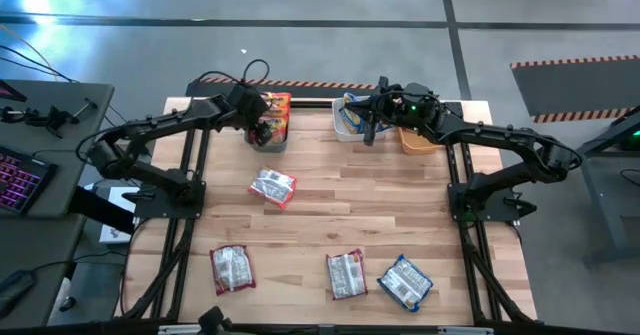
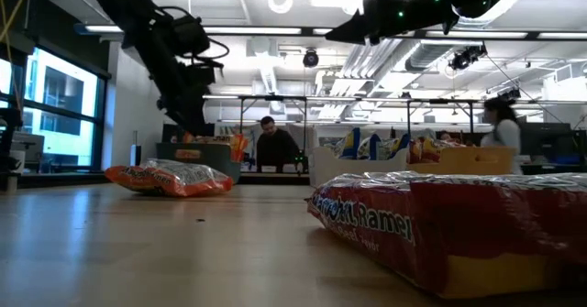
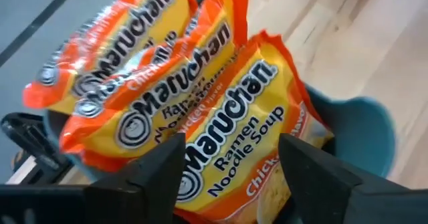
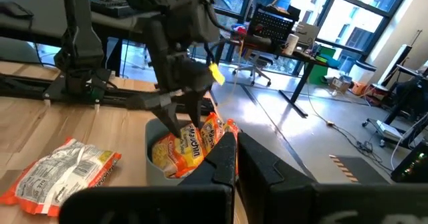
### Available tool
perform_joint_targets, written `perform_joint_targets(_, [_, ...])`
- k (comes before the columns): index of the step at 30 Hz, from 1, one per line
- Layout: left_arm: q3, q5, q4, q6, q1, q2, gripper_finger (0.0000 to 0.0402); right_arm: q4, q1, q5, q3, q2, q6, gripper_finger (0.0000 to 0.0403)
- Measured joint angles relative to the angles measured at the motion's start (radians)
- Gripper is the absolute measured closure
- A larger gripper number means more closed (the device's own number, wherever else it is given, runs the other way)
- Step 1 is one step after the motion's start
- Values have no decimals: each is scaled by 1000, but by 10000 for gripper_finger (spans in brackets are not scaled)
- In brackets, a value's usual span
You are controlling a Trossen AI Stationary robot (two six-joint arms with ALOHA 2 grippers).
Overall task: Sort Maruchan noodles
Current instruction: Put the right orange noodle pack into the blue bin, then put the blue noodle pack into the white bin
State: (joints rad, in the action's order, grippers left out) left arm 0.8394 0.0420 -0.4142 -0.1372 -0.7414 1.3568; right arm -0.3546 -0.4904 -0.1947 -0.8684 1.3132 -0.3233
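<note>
Table [image 1: 330, 225]: pale wood planks, smooth, low sheen.
Maruchan noodles [image 3: 221, 137]: glossy crinkled plastic film, orange-yellow fronts; packets lying face-down [image 1: 272, 186] show silvery-white printed backs.
Teal bin [image 3: 364, 134]: smooth matt plastic.
Left gripper [image 3: 231, 167]: fingers dark matt plastic, hard-edged.
Right gripper [image 4: 231, 158]: same dark matt finish.
Floor [image 1: 330, 45]: grey, smooth, faint gloss.
</note>
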Motion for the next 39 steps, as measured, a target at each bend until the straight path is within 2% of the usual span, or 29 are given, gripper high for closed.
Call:
perform_joint_targets(8, [0, 49, 98, -88, 0, 59, 157, 1, 0, -23, 0, 0, 0, 402])
perform_joint_targets(22, [0, 20, 104, -110, -7, 70, 187, 7, 0, -23, 0, 0, 0, 402])
perform_joint_targets(26, [0, 70, 100, -145, 26, 41, 194, 25, 0, -22, -1, 0, 0, 402])
perform_joint_targets(30, [0, 76, 112, -137, 103, -9, 222, 153, 4, -2, -2, -12, -3, 402])
perform_joint_targets(33, [-7, 76, 149, -119, 174, -39, 253, 300, 43, 104, -2, -33, -12, 402])
perform_joint_targets(36, [-64, 58, 308, -101, 245, -61, 286, 463, 107, 189, -2, -60, -11, 403])
perform_joint_targets(39, [-150, -3, 521, -52, 303, -62, 318, 615, 174, 205, -2, -79, 72, 403])
